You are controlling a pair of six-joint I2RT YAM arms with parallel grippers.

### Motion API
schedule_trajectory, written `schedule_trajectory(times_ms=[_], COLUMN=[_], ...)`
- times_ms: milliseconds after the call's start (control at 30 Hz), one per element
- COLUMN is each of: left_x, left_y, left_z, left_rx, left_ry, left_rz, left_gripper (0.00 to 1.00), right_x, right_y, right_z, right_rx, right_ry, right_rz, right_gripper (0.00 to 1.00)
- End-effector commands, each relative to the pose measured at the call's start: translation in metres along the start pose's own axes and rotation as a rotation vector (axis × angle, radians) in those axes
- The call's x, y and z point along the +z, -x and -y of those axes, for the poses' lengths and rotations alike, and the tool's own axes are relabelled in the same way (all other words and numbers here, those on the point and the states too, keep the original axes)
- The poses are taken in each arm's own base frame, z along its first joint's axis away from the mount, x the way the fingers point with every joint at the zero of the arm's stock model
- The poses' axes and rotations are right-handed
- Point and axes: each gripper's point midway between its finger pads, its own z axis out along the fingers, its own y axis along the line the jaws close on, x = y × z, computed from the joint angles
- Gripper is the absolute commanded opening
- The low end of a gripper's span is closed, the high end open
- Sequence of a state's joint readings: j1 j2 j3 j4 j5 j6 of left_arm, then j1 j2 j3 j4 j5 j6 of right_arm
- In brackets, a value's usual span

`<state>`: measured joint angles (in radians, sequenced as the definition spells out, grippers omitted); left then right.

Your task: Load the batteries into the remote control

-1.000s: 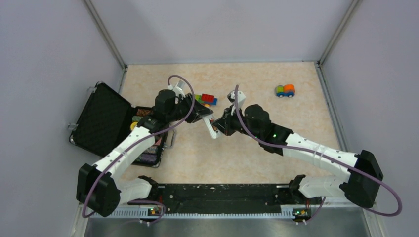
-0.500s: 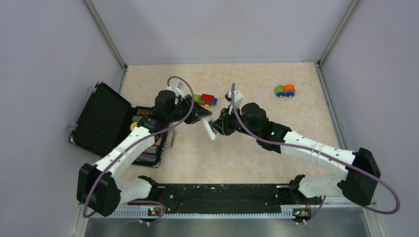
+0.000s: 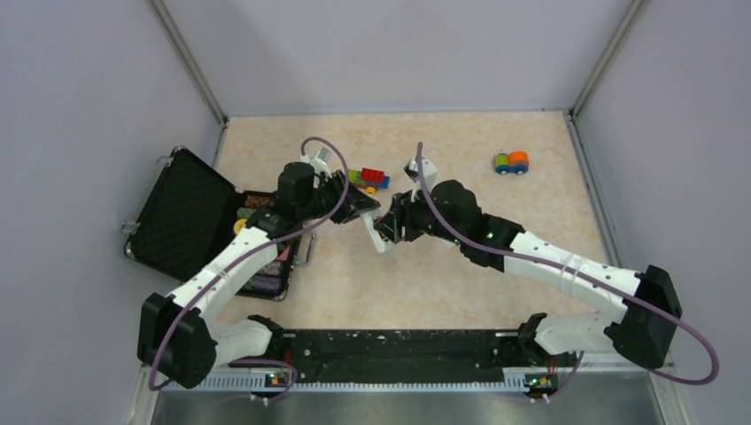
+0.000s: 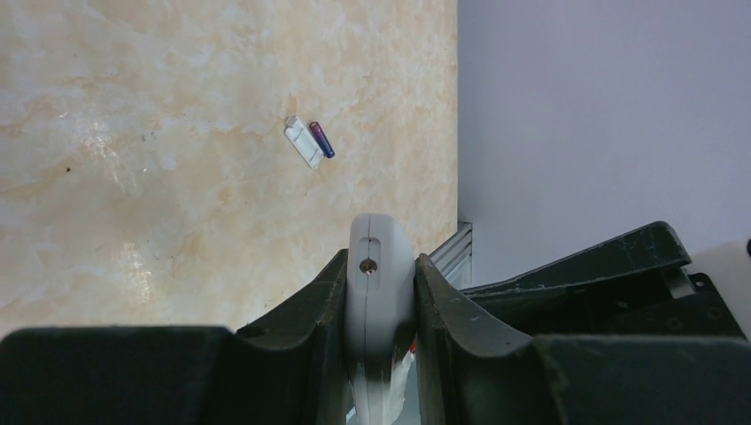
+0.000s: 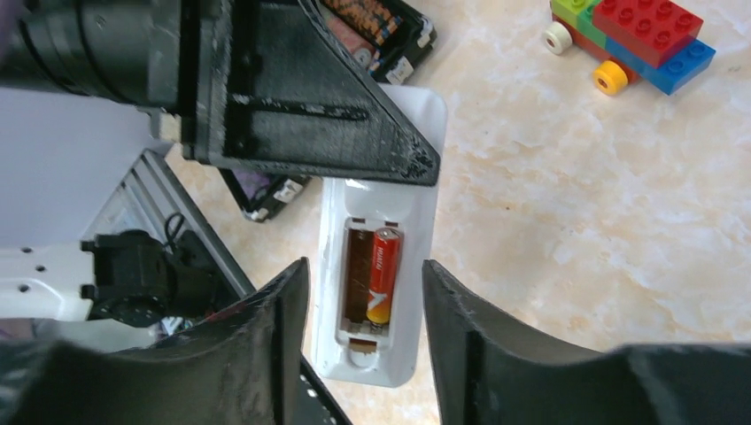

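My left gripper (image 4: pixel 381 261) is shut on the white remote control (image 4: pixel 381 266) and holds it above the table, back side up. In the right wrist view the remote control (image 5: pixel 376 274) has its battery bay uncovered. A red-orange battery (image 5: pixel 384 274) lies in the bay's right slot; the left slot shows bare brown. My right gripper (image 5: pixel 363 266) is open, its fingers on either side of the bay and touching nothing. The dark blue-purple battery (image 4: pixel 322 140) lies on the table beside the white back cover (image 4: pixel 304 142). From above, both grippers meet at the remote control (image 3: pixel 379 234).
An open black case (image 3: pixel 181 212) with striped chips sits at the left. A multicoloured brick car (image 3: pixel 369 178) stands just behind the grippers and shows again as the brick car (image 5: pixel 633 40). A small toy car (image 3: pixel 511 163) is at the back right.
My right gripper has opened. The left arm and the remote have stayed where they were.
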<state>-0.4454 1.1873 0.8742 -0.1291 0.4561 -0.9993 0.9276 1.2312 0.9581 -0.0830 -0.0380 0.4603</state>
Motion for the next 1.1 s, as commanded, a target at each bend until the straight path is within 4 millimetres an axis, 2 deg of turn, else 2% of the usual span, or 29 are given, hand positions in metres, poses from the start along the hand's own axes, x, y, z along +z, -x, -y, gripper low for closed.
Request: schedule_trajectory(times_ms=[0,67,233,367,567,700,800,967,1067], left_x=[-0.003,-0.004,-0.006,-0.007,-0.012,-0.015,-0.016,-0.014,-0.014], left_y=[0.007,0.008,0.013,0.02,0.029,0.034,0.035,0.034,0.034], left_z=[0.013,0.016,0.023,0.038,0.053,0.06,0.06,0.058,0.058], left_rx=[0.048,0.057,0.068,0.076,0.08,0.089,0.089,0.083,0.082], left_ry=[-0.059,-0.073,-0.104,-0.169,-0.234,-0.261,-0.262,-0.26,-0.259], left_rz=[0.025,0.031,0.06,0.097,0.145,0.176,0.185,0.179,0.182], left_gripper=[0.0,0.0,0.0,0.0,0.0,0.0,0.0,0.0,0.0], right_x=[-0.017,-0.02,-0.034,-0.044,-0.04,-0.035,-0.031,-0.027,-0.024], right_y=[0.042,0.045,0.049,0.053,0.034,0.024,0.028,0.047,0.049], right_z=[-0.027,-0.025,-0.014,-0.007,-0.009,-0.014,-0.02,-0.027,-0.026], right_rx=[0.066,0.121,0.308,0.521,0.936,1.119,1.155,1.208,1.224], right_ry=[0.06,0.036,-0.045,-0.085,-0.014,0.018,0.05,0.133,0.13], right_rz=[0.094,0.095,0.088,0.07,0.018,-0.019,-0.032,0.018,0.024], right_gripper=[0.54,0.64,0.98,0.99,0.99,0.99,0.99,0.99,0.99])
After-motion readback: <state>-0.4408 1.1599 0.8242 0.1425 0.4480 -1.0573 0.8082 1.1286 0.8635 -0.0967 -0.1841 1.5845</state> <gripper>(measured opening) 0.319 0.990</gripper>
